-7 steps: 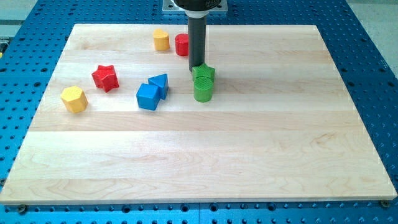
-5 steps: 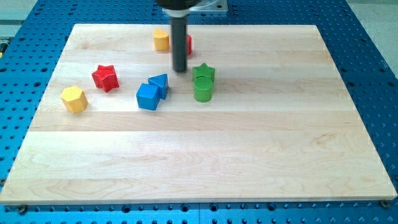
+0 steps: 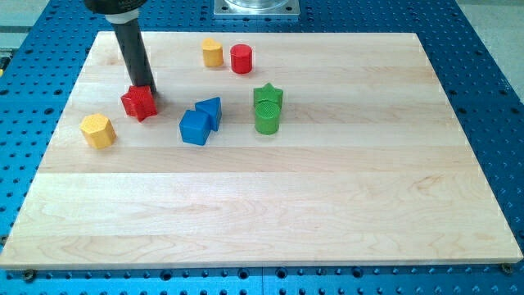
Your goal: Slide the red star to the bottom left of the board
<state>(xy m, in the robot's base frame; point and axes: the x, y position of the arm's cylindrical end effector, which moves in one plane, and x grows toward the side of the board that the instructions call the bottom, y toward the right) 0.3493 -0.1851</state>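
The red star (image 3: 138, 104) lies on the wooden board (image 3: 262, 213) in its upper left part. My tip (image 3: 144, 87) stands at the star's upper edge, touching it or nearly so, with the dark rod rising toward the view's top left. A yellow hexagonal block (image 3: 97, 130) lies just left of and below the star.
A blue cube (image 3: 195, 127) and a blue triangular block (image 3: 210, 109) sit together right of the star. A green star (image 3: 268, 96) and a green cylinder (image 3: 267, 118) touch further right. A small yellow block (image 3: 213, 52) and a red cylinder (image 3: 241, 59) sit near the top edge.
My tip has swept left from beside the green star, past the blue blocks, to the red star's upper edge. No block has visibly moved.
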